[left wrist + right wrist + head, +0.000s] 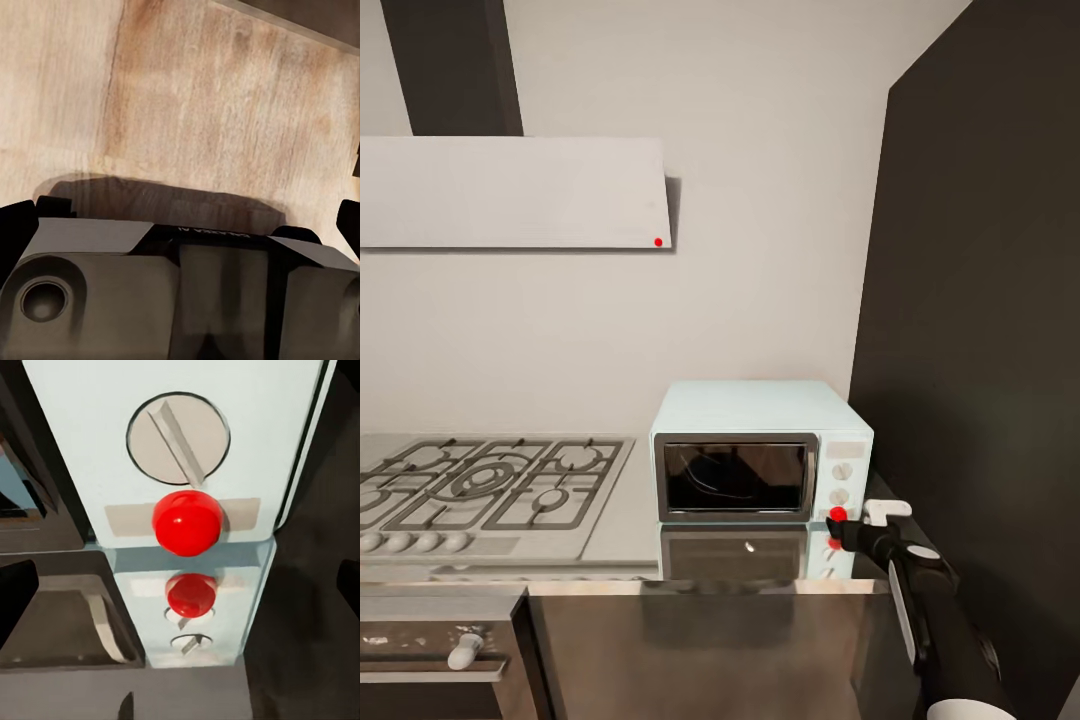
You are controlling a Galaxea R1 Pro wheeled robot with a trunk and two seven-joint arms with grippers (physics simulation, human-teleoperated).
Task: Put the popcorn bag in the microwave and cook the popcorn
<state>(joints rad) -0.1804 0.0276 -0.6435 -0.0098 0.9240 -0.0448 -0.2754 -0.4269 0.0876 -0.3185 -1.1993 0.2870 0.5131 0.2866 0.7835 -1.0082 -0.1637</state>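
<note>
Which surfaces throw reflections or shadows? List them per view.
Head view: the countertop mirrors the microwave. Right wrist view: the red light repeats as a reflection below. Left wrist view: a soft dark shadow lies across the wood floor.

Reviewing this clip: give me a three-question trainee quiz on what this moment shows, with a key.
1. True or false: the microwave door is shut.
2. Which gripper is at the control panel? A) left B) right
3. Fill in: the round button under the lower knob is ____.

Key: 1 true. 2 B: the right gripper is at the panel's bottom corner; the left wrist view faces the wood floor. 3 red.
</note>
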